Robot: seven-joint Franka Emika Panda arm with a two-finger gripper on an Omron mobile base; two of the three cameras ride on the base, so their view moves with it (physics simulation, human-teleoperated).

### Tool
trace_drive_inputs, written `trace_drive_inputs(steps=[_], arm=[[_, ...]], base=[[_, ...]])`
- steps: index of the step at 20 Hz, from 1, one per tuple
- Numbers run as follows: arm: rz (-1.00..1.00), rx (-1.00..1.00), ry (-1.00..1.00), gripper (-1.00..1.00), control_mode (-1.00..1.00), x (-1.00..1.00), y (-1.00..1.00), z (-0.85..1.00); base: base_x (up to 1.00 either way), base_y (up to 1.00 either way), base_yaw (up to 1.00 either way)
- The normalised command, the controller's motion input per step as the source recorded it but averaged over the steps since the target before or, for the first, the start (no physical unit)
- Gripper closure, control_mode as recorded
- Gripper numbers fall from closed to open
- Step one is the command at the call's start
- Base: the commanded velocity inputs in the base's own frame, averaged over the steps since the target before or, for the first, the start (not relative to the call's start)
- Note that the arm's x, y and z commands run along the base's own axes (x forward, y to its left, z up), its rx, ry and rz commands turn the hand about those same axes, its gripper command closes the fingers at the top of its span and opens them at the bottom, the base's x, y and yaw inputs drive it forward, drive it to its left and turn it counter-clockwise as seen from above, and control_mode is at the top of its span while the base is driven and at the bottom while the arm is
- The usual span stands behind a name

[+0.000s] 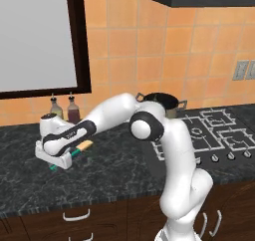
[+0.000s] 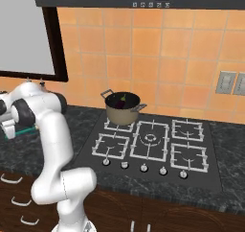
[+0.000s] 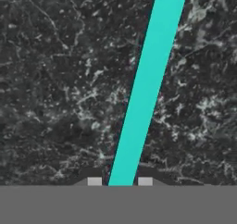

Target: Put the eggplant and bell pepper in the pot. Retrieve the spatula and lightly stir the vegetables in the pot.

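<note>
One step in hand: retrieving spatula [image 1: 82, 148] | it lies on the dark worktop [image 1: 114, 170] far left of the pot [image 2: 123, 108], eggplant [image 2: 121, 99] inside | fingers [image 3: 94, 181] straddle the teal handle, apart | next: clamp, lift, carry right to pot.
</note>
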Motion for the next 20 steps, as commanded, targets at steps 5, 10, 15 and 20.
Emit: trace_drive_inputs(steps=[5,10,15,20], arm=[[0.0,0.0,-0.07,1.0,-1.0,-0.33,-0.2,0.54],[0.01,0.03,0.01,1.0,-1.0,-0.07,-0.29,0.18],[0.03,0.14,-0.06,1.0,-1.0,-0.36,-0.56,0.17],[0.02,0.17,-0.1,1.0,-1.0,-0.71,-0.84,0.66]], base=[[0.0,0.0,0.0],[0.0,0.0,0.0],[0.0,0.0,0.0],[0.0,0.0,0.0]])
